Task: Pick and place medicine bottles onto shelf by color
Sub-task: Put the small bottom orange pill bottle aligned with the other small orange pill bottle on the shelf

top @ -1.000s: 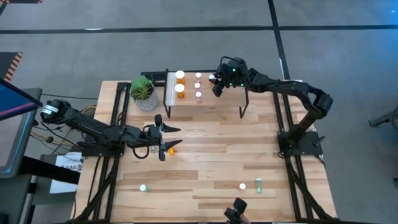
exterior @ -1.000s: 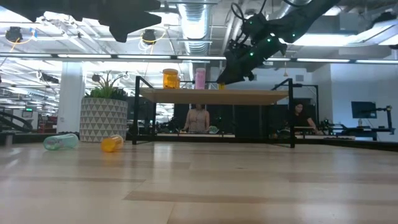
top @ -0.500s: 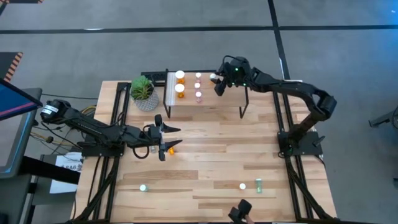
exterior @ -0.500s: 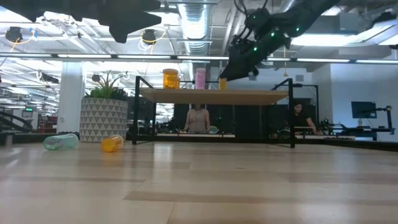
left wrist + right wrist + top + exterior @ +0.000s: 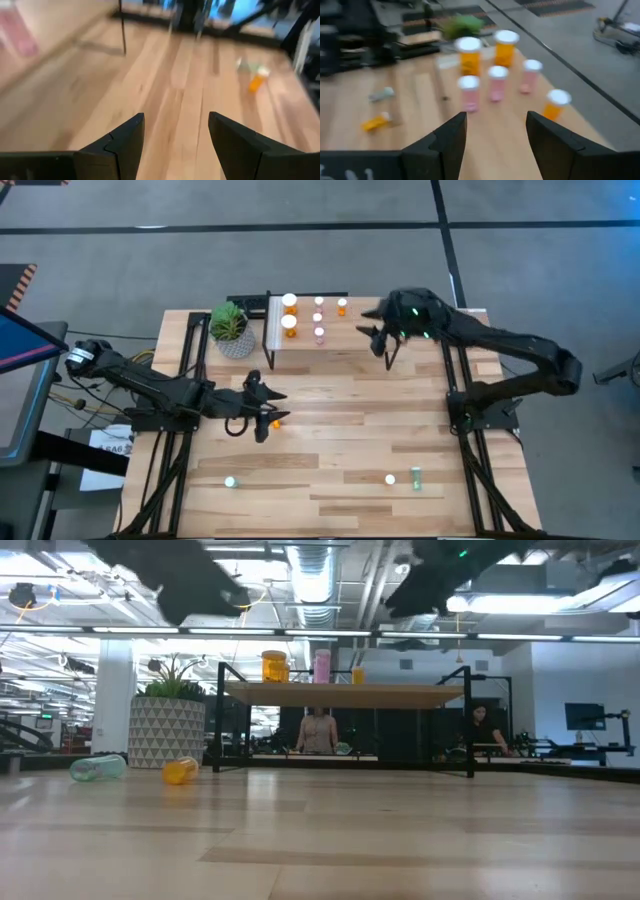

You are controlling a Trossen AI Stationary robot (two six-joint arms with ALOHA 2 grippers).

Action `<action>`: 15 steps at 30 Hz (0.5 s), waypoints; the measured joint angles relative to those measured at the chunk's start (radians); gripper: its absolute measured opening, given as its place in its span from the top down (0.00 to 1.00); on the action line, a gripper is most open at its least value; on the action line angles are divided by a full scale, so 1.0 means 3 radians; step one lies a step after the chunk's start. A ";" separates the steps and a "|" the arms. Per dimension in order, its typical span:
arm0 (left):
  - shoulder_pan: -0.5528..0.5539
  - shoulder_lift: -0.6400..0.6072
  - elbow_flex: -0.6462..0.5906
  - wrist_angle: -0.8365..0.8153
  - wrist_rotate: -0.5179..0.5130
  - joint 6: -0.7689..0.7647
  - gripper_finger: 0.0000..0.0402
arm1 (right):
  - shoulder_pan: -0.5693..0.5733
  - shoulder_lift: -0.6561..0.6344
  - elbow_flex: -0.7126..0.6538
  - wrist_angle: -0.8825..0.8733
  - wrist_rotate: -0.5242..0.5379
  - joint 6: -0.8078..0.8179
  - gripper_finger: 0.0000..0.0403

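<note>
The shelf (image 5: pixel 356 352) stands at the table's far side. On it stand two larger orange bottles (image 5: pixel 289 312), three pink ones (image 5: pixel 319 318) and a small orange bottle (image 5: pixel 342 306); they also show in the right wrist view (image 5: pixel 555 104). My right gripper (image 5: pixel 378 340) is open and empty above the shelf's right part, to the right of the small orange bottle. My left gripper (image 5: pixel 262 408) is open and empty above the table's left middle. Beside it a small orange bottle (image 5: pixel 277 421) and a green-teal one (image 5: pixel 97 768) lie on their sides.
A potted plant (image 5: pixel 230 328) stands left of the shelf. Near the front edge are a bottle (image 5: pixel 230 481) at the left, and at the right another bottle (image 5: pixel 390 479) and a green one lying down (image 5: pixel 416 477). People sit in the room behind (image 5: pixel 318 730).
My right gripper has drawn back from the small orange bottle, up and toward the table's right and near edges. That bottle now stands alone on the shelf beside the pink ones. My left gripper has turned a little above the lying bottles.
</note>
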 joint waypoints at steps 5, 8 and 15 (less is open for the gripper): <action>-0.0009 0.0004 -0.0038 -0.0568 -0.0049 -0.0779 0.48 | 0.0558 -0.0582 -0.0573 0.0257 0.0310 0.0317 0.44; -0.0008 0.0005 -0.0173 -0.0634 -0.0076 -0.1275 0.48 | 0.0970 -0.0865 -0.0864 0.0388 0.0645 0.0458 0.44; 0.0071 0.0235 -0.0225 -0.0729 -0.0060 -0.2040 0.49 | 0.1831 -0.1102 -0.1151 0.0408 0.1607 0.0673 0.44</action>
